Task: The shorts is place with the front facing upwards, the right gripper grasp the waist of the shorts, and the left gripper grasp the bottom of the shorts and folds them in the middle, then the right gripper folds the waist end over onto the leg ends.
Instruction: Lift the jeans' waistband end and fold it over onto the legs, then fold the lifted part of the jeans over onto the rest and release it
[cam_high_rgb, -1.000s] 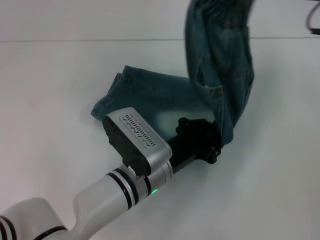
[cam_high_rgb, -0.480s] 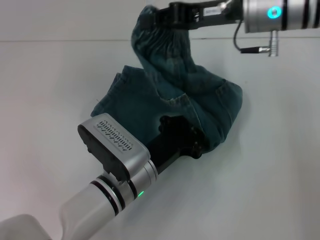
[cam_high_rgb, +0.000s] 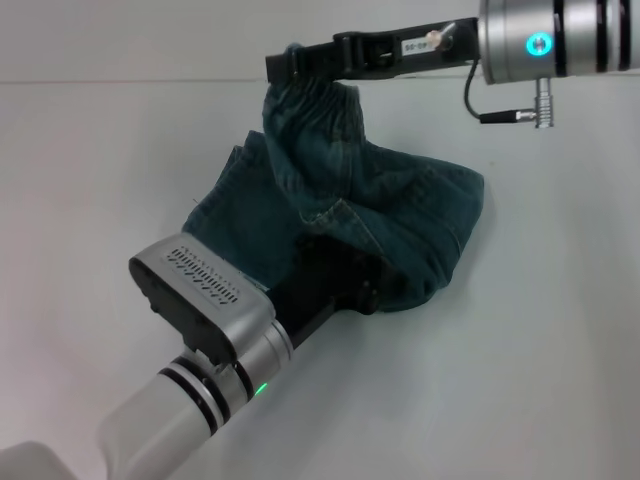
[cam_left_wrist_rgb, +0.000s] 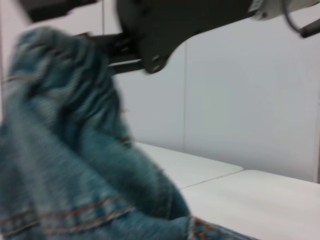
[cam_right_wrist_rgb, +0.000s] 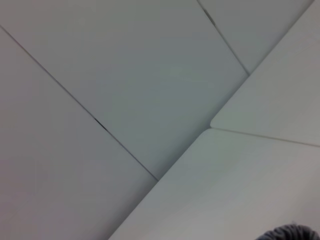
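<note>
Shorts (cam_high_rgb: 340, 215) of blue denim lie bunched on the white table (cam_high_rgb: 90, 180), near its middle in the head view. 1 end is lifted off the surface: the right gripper (cam_high_rgb: 290, 68) reaches in from the right at the far side and is opening at the gathered waist (cam_high_rgb: 310, 95), starting to let it go while the cloth still hangs from it in folds. From there the fabric drapes down and toward the right, forming a rounded hump, while a flatter layer spreads on the table to the left beneath it.

The left gripper (cam_high_rgb: 340, 285) comes in low from the near left, its black end tucked under the near edge of the heap. Denim covers its tips, so I cannot tell how far open it is or whether it has hold of anything.

The left wrist view looks up past a mound of denim with orange stitching at the right gripper, dark and overhead, with cloth hanging from it. The right wrist view shows only white surfaces and a sliver of grey at the lower edge.
</note>
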